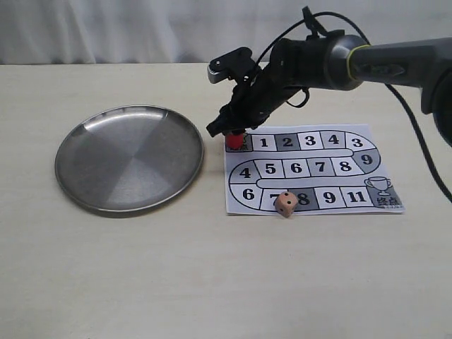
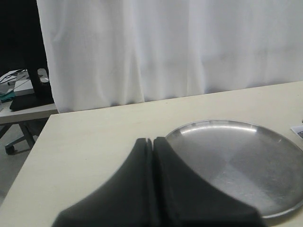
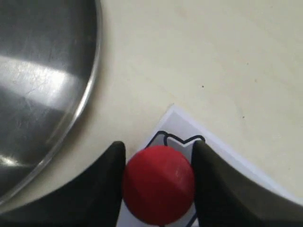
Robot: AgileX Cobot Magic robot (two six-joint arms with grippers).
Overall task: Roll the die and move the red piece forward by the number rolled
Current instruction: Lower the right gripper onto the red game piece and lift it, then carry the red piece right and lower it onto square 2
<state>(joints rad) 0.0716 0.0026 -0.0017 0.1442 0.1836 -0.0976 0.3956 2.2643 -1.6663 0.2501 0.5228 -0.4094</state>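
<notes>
Red piece [image 3: 158, 184] between right fingers [image 3: 105, 190]

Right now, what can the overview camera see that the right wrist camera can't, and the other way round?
Only the overview shows the die at the board's lower edge, plus its numbered squares. Only the wrist camera shows black fingers touching both sides of the red piece. Both show that piece, the steel plate and the board's corner.
</notes>
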